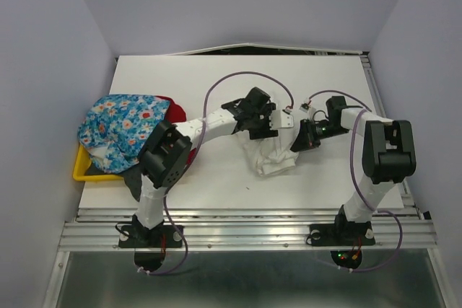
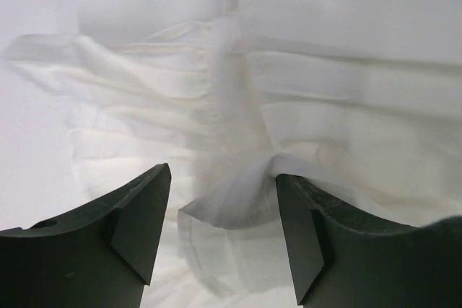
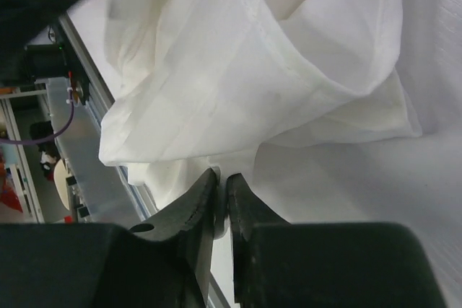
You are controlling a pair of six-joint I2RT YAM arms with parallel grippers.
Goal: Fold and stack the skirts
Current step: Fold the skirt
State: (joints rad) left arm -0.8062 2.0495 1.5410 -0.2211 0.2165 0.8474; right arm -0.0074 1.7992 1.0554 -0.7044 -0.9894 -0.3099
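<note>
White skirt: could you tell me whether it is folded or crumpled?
Crumpled: the white skirt lies bunched, with loose pleats and wrinkles, not flat.

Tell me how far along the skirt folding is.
Barely started; no folded stack shows. In hand: the white skirt lies crumpled mid-table, right gripper pinching its edge, left gripper open over it. Remaining: the blue floral skirt, red skirt and dark grey skirt sit heaped on the yellow tray.

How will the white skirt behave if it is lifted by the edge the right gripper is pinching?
Likely very floppy: the white skirt lies bunched in soft folds. Probably light and thin, since a fold looks half see-through between the left gripper's open jaws. It may slip, as the right gripper seems to pinch only a narrow edge.
</note>
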